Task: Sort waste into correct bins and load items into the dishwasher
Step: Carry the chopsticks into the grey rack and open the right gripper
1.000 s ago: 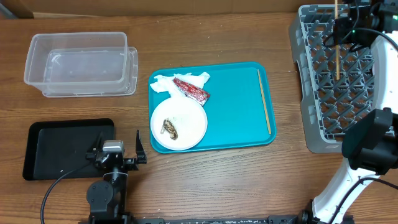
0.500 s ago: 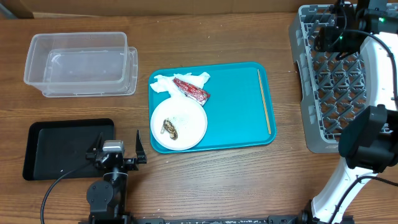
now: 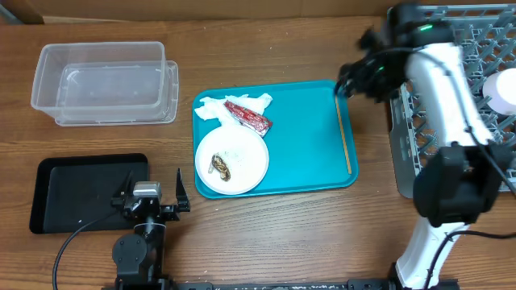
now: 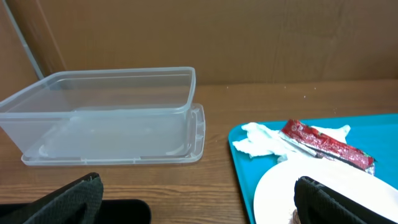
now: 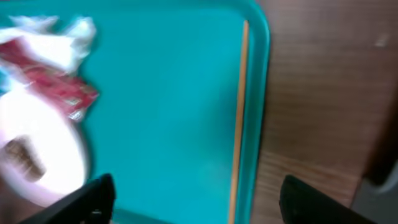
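A single wooden chopstick point(image 3: 346, 133) lies along the right rim of the teal tray point(image 3: 306, 153). My right gripper point(image 3: 355, 80) hovers open over the tray's far right corner; the right wrist view shows the chopstick point(image 5: 239, 106) between its spread fingers point(image 5: 93, 199), which hold nothing. On the tray's left sit the white plate point(image 3: 231, 161) with the brown food scrap point(image 3: 219, 167), the crumpled napkin point(image 3: 211, 106) and the red wrapper point(image 3: 247, 117). My left gripper point(image 3: 151, 197) rests open beside the black tray point(image 3: 85, 189). The grey dish rack point(image 3: 403, 161) stands at the right.
The clear tub point(image 3: 101, 80) stands at the back left, also in the left wrist view point(image 4: 106, 112). A round white item point(image 3: 504, 89) sits in the rack. The right arm's white link crosses over the rack and the table's right side.
The right gripper let go of the chopstick it held upright over the rack, opened, and swung left to the teal tray's far right corner. The left arm stayed still.
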